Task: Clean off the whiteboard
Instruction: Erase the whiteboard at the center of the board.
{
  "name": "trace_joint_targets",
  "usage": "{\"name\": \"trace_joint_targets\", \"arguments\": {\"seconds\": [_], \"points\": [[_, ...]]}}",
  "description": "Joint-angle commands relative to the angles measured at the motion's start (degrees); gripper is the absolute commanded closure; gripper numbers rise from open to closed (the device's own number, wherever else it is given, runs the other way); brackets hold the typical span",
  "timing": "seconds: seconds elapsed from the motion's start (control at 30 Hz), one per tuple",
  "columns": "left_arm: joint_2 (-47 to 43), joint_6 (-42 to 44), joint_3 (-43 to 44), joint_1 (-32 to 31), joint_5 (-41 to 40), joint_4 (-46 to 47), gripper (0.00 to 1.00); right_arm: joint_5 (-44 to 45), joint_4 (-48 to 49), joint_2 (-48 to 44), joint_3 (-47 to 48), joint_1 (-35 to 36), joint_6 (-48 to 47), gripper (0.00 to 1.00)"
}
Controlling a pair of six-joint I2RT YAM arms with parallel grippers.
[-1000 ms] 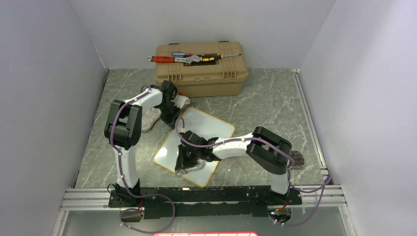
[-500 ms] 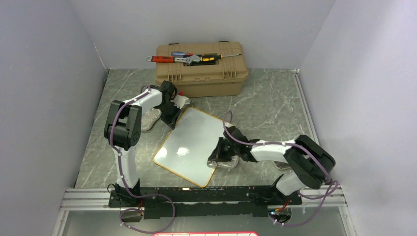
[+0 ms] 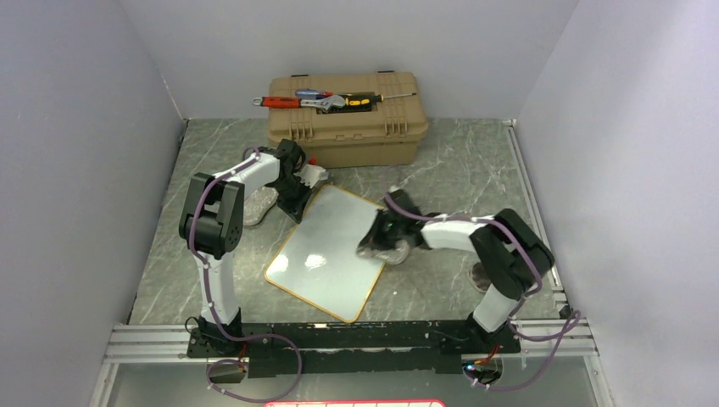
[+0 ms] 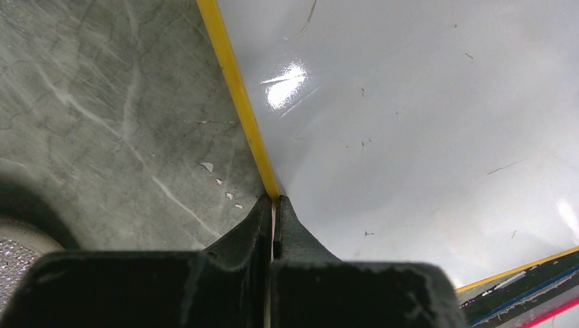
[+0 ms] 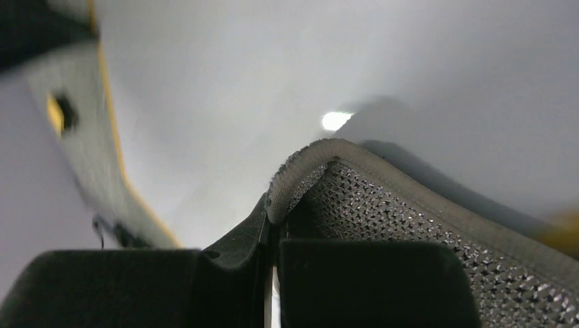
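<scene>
The whiteboard [image 3: 326, 254] lies tilted on the marble table, white with a thin yellow rim [image 4: 239, 96]; only faint specks mark its surface [image 4: 410, 123]. My left gripper [image 3: 298, 205] is shut on its far left edge, and the rim runs in between the closed fingertips [image 4: 274, 203]. A grey mesh cloth [image 5: 423, 225] is pinched in my shut right gripper [image 5: 273, 213]. That gripper [image 3: 379, 240] presses the cloth [image 3: 392, 248] against the board's right edge.
A tan toolbox [image 3: 343, 127] stands at the back with a wrench [image 3: 326, 103] and screwdrivers on its lid. A second grey cloth [image 3: 261, 206] lies left of the board, beside my left arm. Another grey pad [image 3: 483, 275] sits by the right arm. Walls close in on both sides.
My right gripper swept the cloth from the board's near part across to its right edge, then farther back along that edge. The left arm stayed put.
</scene>
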Motion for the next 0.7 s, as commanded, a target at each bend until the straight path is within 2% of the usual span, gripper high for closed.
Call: {"name": "trace_joint_targets", "arguments": {"seconds": [0.0,0.1,0.13,0.33,0.43,0.53,0.6,0.67], "points": [[5.74,0.98,-4.35,-2.07,3.62,-3.28,0.97,16.72,-18.32,-2.66,-3.08,-10.08,-9.16,1.00],[5.52,0.63,-4.37,-2.07,3.66,-2.93,0.97,16.58,-17.81,-3.53,-5.15,-9.60,-8.13,1.00],[5.53,0.56,-4.34,-2.06,3.77,-2.99,0.97,14.00,-16.75,-3.94,-6.64,-8.32,-7.08,1.00],[5.74,0.73,-4.48,-2.06,3.81,-2.98,0.97,10.21,-10.10,-6.08,-14.60,6.75,4.56,1.00],[5.57,0.81,-4.41,-2.06,3.90,-2.88,0.97,7.66,-5.33,-7.45,-18.23,11.32,9.38,1.00],[5.80,0.83,-4.14,-2.06,4.11,-3.11,0.97,5.46,-4.93,-5.40,-15.99,11.44,6.35,1.00],[5.73,0.75,-4.14,-2.06,4.44,-3.23,0.97,6.82,-9.58,-4.43,-13.22,7.96,2.59,1.00],[5.06,0.64,-4.93,-2.06,4.39,-2.52,0.97,7.07,-6.92,-5.56,-13.89,2.21,1.05,1.00]]}}
